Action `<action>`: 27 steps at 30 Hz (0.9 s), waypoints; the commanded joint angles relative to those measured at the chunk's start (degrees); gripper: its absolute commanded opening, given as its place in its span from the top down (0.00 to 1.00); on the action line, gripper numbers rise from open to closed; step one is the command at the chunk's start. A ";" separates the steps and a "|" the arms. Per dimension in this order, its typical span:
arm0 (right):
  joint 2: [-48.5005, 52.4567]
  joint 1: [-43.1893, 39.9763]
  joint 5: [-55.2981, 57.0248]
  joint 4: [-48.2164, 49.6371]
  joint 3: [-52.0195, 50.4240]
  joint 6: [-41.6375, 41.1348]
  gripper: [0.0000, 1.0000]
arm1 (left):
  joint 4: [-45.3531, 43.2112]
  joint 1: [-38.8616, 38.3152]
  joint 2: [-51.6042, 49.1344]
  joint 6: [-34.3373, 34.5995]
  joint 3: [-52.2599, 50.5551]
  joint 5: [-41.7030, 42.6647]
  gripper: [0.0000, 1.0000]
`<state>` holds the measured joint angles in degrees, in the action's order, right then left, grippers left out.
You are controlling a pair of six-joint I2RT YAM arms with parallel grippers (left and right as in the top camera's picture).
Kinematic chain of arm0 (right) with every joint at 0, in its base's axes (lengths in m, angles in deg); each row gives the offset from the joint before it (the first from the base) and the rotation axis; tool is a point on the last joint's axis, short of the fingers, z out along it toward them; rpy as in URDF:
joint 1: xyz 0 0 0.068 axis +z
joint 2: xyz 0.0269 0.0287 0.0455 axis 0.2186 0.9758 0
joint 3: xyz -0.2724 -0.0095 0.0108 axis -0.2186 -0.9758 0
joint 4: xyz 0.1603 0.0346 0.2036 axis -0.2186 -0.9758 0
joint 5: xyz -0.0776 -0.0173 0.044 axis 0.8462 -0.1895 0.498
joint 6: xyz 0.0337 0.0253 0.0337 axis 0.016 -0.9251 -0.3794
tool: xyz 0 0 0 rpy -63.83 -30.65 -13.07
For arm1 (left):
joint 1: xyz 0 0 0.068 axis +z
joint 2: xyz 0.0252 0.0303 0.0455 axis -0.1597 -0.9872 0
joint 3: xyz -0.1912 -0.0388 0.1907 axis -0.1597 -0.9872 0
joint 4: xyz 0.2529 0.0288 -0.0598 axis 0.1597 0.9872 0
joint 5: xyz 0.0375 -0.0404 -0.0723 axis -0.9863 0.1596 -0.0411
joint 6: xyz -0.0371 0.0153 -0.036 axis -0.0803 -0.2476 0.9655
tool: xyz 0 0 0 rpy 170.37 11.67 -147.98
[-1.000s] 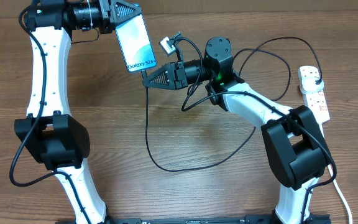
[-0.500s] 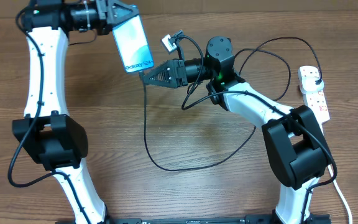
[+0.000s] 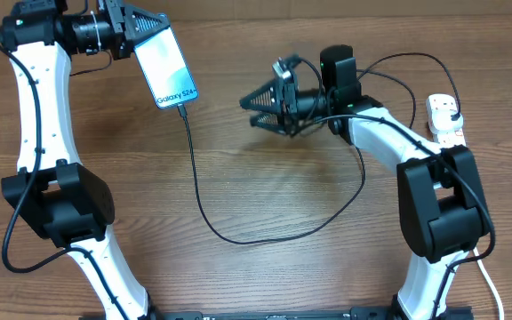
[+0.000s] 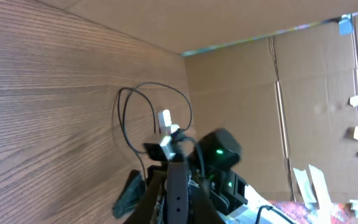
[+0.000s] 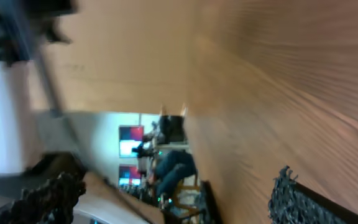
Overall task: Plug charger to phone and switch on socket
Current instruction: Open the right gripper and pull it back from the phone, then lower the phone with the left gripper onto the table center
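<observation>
Wood-grain laminate covers the table [image 3: 265, 178], with brown cardboard walls behind its far edge. Over the far left corner, the left gripper [image 3: 147, 34] pinches the top end of the phone [image 3: 169, 71], a slim dark-edged slab held off the table and tilted. Its pale blue screen faces up and shows small "Galaxy S24" text.

The charger [image 3: 196, 191] is a thin black cable. Its small tip meets the phone's lower short edge and looks seated there. From that edge it hangs down to the table and curves in a wide loop toward the near edge. It then rises toward the right arm, arcs along the far edge and ends at a white plug [image 3: 452, 108].

That plug sits in the end outlet of the socket [image 3: 449, 129], a white elongated plastic strip with small red switches lying by the right edge, partly hidden by the arm. Which way the switches are set is too small to tell. A thicker white cord [image 3: 490, 277] shows at the near right corner.

The right gripper [image 3: 258, 105] hovers over the middle of the far half of the table, with its black triangular jaws spread and nothing between them. The right wrist view is motion-blurred, showing rough dark fingertips [image 5: 300, 202] against the wood and the room beyond.
</observation>
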<state>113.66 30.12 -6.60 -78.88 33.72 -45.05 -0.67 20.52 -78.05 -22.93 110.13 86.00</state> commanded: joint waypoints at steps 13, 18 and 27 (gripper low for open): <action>-0.04 -1.16 36.87 -31.58 0.35 22.23 0.00 | 6.12 -6.27 -0.09 -4.74 0.48 -11.65 0.96; -0.09 -3.76 38.23 -35.04 0.37 25.49 0.01 | 6.67 -9.84 -0.09 -5.68 0.48 -16.74 0.96; -2.36 -6.75 38.60 -38.56 0.37 32.81 0.06 | 6.58 -13.31 -0.90 -4.81 0.48 -21.14 0.96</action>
<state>113.66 23.54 30.89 -117.39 33.67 -16.07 5.89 7.65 -78.05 -27.52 110.13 66.28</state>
